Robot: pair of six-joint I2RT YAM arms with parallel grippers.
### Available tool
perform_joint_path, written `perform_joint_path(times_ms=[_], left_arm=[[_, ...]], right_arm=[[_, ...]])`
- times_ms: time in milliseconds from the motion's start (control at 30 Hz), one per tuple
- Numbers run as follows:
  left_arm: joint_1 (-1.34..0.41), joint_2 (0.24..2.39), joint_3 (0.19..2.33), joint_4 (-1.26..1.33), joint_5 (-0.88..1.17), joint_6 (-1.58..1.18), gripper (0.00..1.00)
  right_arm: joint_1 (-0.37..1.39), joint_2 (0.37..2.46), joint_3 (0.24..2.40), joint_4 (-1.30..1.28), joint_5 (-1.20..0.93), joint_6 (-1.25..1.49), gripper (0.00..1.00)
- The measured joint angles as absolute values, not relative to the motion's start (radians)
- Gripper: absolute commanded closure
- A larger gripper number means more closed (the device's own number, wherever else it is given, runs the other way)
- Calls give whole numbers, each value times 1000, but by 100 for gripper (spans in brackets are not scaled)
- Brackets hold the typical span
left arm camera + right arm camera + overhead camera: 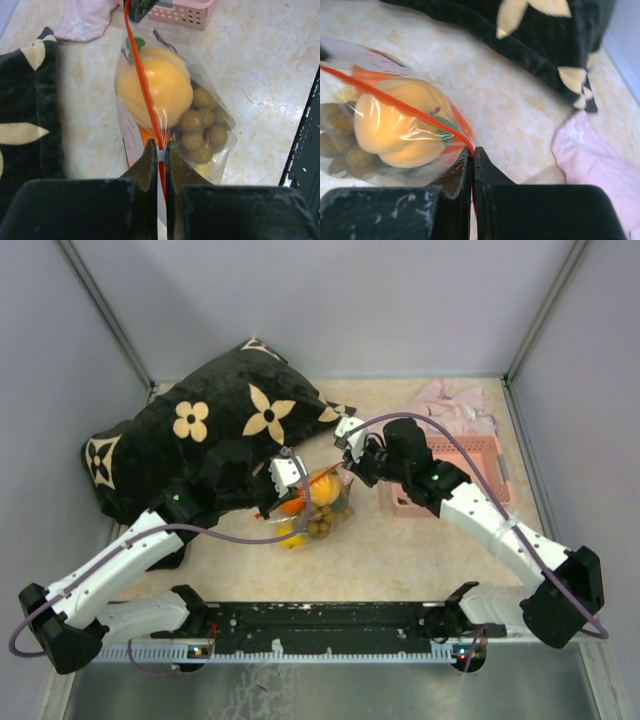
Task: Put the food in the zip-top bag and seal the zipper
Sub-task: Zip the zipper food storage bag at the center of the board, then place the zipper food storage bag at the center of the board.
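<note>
Closest in: left fingers (148, 167) pressed together on one end of the zipper (142, 85); right fingers (485, 172) likewise clamped on the opposite end. Orange-red strip stretched straight between them. Worktop (400, 550), beige. Black flowered cushion (190, 440) to the left, pink basket (470, 455) to the right; zip-top bag (131, 135) between them, under the strip. Inside: orange fruit (170, 90), brownish-green grape bunch (202, 125), lemon (293, 539).
</note>
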State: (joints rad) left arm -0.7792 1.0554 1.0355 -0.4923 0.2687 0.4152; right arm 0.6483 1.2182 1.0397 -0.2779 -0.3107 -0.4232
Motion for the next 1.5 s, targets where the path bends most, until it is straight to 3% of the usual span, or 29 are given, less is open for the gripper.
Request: perform_joint_path(times_ms=[367, 667, 933, 1133, 1233, 1500], left_arm=[[-780, 1009, 1031, -563, 171, 374, 100], [-790, 970, 1008, -545, -35, 337, 100], [-782, 1001, 983, -380, -279, 359, 100], [-714, 1063, 983, -268, -324, 367, 98], [-701, 1045, 968, -239, -308, 352, 93], [-698, 913, 832, -264, -176, 176, 80]], right_arm=[[562, 1172, 994, -278, -130, -361, 100], [534, 1151, 980, -245, -158, -309, 100], [526, 1262, 1016, -120, -168, -292, 100], [518, 1312, 1022, 22, -175, -288, 100], [514, 1307, 1013, 79, -202, -278, 100], [506, 1214, 781, 143, -348, -187, 82]])
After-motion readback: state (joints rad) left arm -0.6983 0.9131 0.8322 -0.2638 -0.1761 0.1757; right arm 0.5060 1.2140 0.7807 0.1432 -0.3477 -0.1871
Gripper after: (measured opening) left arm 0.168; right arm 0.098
